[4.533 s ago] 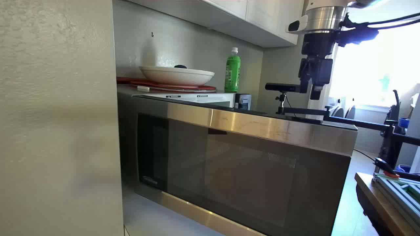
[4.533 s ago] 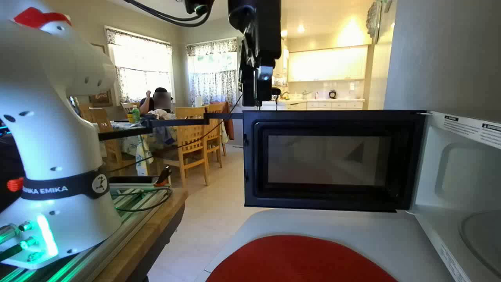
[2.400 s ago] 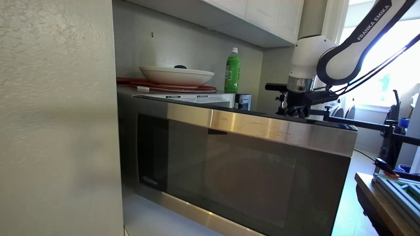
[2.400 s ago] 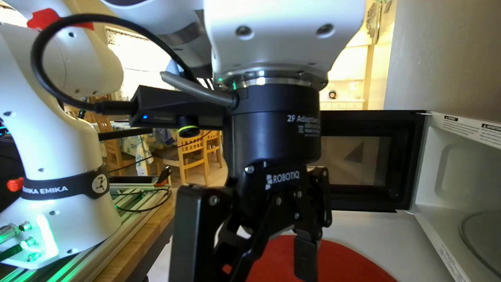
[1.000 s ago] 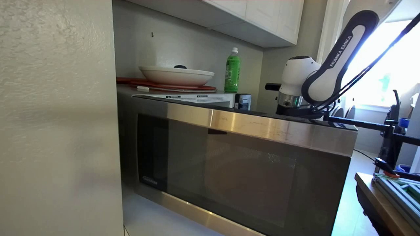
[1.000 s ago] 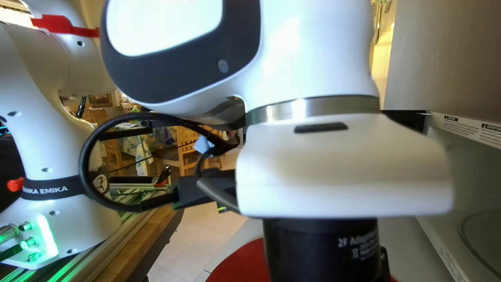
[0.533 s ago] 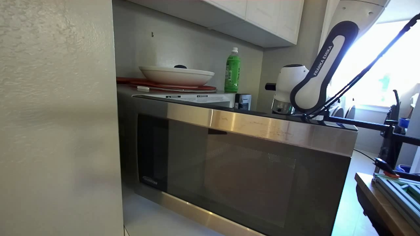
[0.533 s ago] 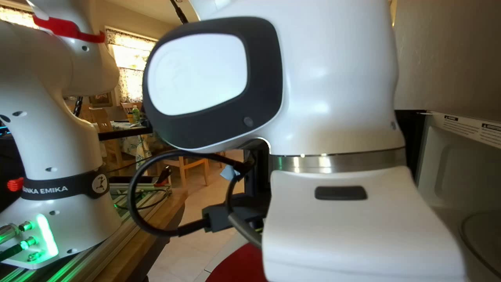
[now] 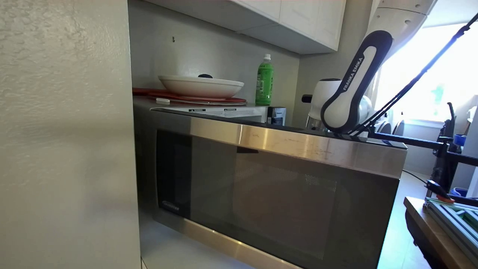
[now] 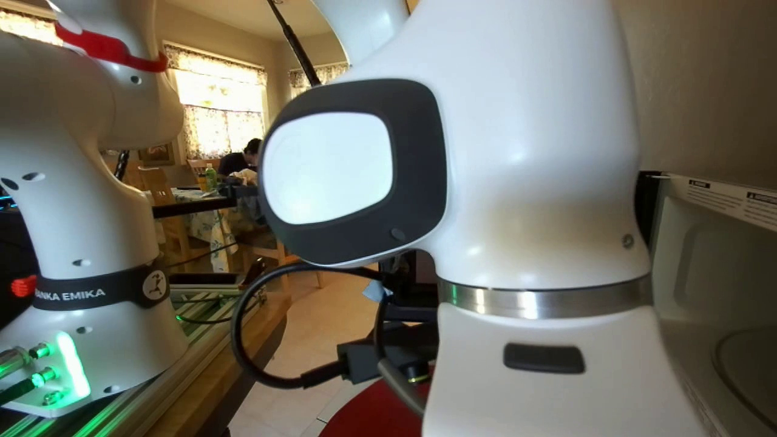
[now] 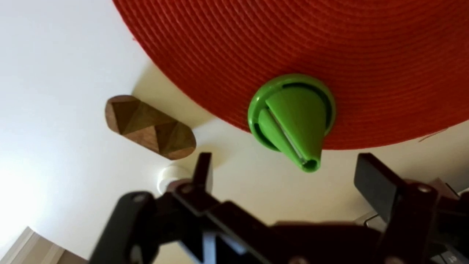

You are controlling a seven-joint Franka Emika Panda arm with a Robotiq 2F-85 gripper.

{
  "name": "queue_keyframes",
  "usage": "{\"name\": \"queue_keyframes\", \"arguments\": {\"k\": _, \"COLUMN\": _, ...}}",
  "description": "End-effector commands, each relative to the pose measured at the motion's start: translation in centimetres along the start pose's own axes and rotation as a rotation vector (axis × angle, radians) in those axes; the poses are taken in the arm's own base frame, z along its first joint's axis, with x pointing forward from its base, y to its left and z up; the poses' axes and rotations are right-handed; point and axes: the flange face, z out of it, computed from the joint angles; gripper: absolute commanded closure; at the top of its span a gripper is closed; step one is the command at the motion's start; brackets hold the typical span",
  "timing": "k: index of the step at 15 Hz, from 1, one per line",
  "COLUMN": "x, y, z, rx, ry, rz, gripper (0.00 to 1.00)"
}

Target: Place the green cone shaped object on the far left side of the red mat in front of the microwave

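Observation:
The green cone-shaped object (image 11: 300, 117) stands on its round base at the edge of the red mat (image 11: 205, 47) in the wrist view, its narrow tip pointing toward my gripper. Part of its base reaches past the mat's edge. My gripper (image 11: 285, 161) is open and empty, its fingers apart on either side of the cone's tip, not touching it. A strip of the red mat (image 10: 370, 416) shows in an exterior view; the arm hides the rest and the cone. The microwave (image 9: 276, 201) has its door open; the door hides my gripper in the other exterior view.
A wooden faceted block (image 11: 150, 127) and a small white round thing (image 11: 170, 178) lie beside the mat, near the left finger. A white bowl (image 9: 201, 87) sits on the microwave; a green bottle (image 9: 264, 84) stands behind. A black camera-stand bar (image 9: 407, 141) runs behind the door.
The arm has come down from above the microwave door and over the mat. In the last second it has sunk further, taking the gripper out of sight in both exterior views.

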Motion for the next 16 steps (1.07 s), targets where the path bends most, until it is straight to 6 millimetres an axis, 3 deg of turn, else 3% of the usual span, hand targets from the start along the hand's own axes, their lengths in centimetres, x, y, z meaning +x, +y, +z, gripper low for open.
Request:
{"name": "queue_keyframes", "arguments": {"k": 1, "x": 0.6, "y": -0.6, "z": 0.9, "rx": 0.004, "ry": 0.007, "rz": 0.002, "gripper": 0.0}}
{"name": "queue_keyframes", "arguments": {"k": 3, "x": 0.7, "y": -0.8, "z": 1.1, "rx": 0.003, "ry": 0.005, "rz": 0.01, "gripper": 0.0}}
{"name": "queue_keyframes", "arguments": {"k": 5, "x": 0.8, "y": -1.0, "z": 1.2, "rx": 0.003, "ry": 0.006, "rz": 0.013, "gripper": 0.16}}
{"name": "queue_keyframes", "arguments": {"k": 8, "x": 0.8, "y": -1.2, "z": 1.4, "rx": 0.002, "ry": 0.005, "rz": 0.015, "gripper": 0.51}}
{"name": "queue_keyframes", "arguments": {"k": 11, "x": 0.7, "y": -1.4, "z": 1.5, "rx": -0.001, "ry": -0.001, "rz": 0.009, "gripper": 0.68}}
{"name": "queue_keyframes", "arguments": {"k": 14, "x": 0.5, "y": -1.7, "z": 1.4, "rx": 0.0, "ry": -0.005, "rz": 0.001, "gripper": 0.7}}
{"name": "queue_keyframes", "arguments": {"k": 16, "x": 0.3, "y": -1.8, "z": 1.4, "rx": -0.002, "ry": -0.007, "rz": -0.006, "gripper": 0.88}}
